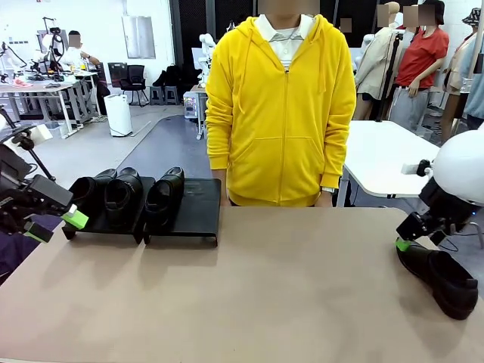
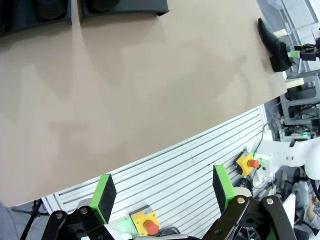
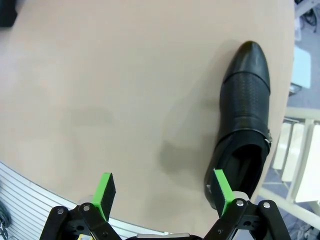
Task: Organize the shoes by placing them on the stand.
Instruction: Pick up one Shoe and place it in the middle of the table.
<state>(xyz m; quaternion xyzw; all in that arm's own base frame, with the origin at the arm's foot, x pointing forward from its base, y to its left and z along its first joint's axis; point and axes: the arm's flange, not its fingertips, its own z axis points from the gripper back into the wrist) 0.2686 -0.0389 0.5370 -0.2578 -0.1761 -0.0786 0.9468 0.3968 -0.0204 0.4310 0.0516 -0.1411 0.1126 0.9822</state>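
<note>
**Three shoes on the stand, one left at the table's right edge**

Front view: the stand (image 1: 198, 198) sits at the far left of the table (image 1: 249, 287), in front of a person in a yellow hoodie (image 1: 281, 106). Three shoes (image 1: 121, 193) rest on it, two on the left tray and one on the right tray. The fourth shoe (image 1: 442, 278) lies on the table's right edge, just under the right gripper (image 1: 412, 234). The left gripper (image 1: 54, 225) hangs near the stand's left end, its fingers spread and empty.

Left wrist view: the left gripper's green pads (image 2: 105, 191) stand wide apart over the table's near edge, holding nothing.

Right wrist view: the right gripper's pads (image 3: 221, 185) are spread, empty; one pad sits just over the heel end of the fourth shoe (image 3: 245, 110).
</note>
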